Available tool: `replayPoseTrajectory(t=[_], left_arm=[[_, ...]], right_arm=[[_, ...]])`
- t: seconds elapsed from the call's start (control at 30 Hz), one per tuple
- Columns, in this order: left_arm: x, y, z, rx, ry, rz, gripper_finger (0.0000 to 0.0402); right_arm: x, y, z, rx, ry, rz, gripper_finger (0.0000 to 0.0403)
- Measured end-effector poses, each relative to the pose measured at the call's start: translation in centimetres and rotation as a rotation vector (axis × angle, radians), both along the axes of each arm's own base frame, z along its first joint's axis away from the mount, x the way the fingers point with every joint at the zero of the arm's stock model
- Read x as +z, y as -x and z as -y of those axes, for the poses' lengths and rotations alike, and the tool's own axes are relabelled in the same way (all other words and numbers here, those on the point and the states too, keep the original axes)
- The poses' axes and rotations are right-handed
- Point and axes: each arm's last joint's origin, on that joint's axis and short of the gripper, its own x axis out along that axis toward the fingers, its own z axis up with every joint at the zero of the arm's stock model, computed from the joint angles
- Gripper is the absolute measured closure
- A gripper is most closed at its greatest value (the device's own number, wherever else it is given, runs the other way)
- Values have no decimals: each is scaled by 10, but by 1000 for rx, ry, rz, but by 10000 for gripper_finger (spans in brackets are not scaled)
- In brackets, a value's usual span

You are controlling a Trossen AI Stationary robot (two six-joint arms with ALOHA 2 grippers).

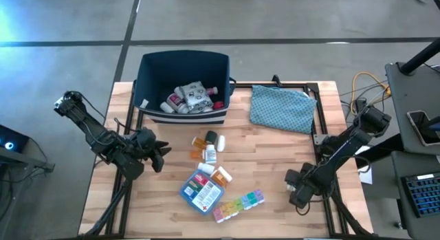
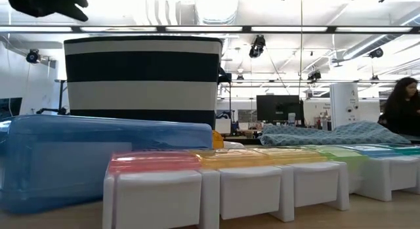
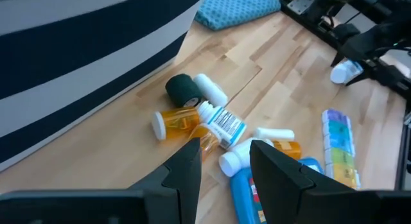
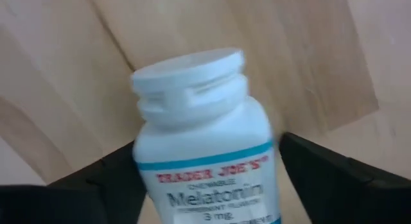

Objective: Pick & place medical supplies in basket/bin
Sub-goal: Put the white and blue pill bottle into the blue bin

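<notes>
**High view: supplies lie mid-table, a white bottle sits between the right fingers**

High view, from the left: the left gripper [image 1: 159, 152] hangs over the table's left side with its fingers slightly apart, holding nothing. Just beyond it, at the far edge, stands the navy bin [image 1: 146, 69], with several supplies already inside. In front of the bin lie the loose medical supplies [image 1: 208, 148]: orange and white pill bottles, a dark bandage roll, then the blue first-aid pouch [image 1: 201, 192] and the rainbow pill organizer [image 1: 239, 204] nearest the front. The teal patterned pouch [image 1: 282, 108] rests to the bin's right. At the front right, the right gripper [image 1: 297, 192] has a white melatonin bottle [image 4: 204, 153] between its parted fingers.
</notes>
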Motion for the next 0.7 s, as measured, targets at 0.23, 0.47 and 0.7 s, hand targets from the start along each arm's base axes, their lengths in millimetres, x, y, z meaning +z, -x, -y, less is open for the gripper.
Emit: replayPoseTrajectory(t=[0.23,0.47,0.7], left_arm=[[4,0,0,-2,-4,9,287],[6,0,0,-2,1,15,287],[6,0,0,-12,-5,9,287]], right_arm=[[6,-15,9,-120,18,62,205],[59,-56,27,-272,124,472,206],[169,-100,90,-362,255,1002,199]])
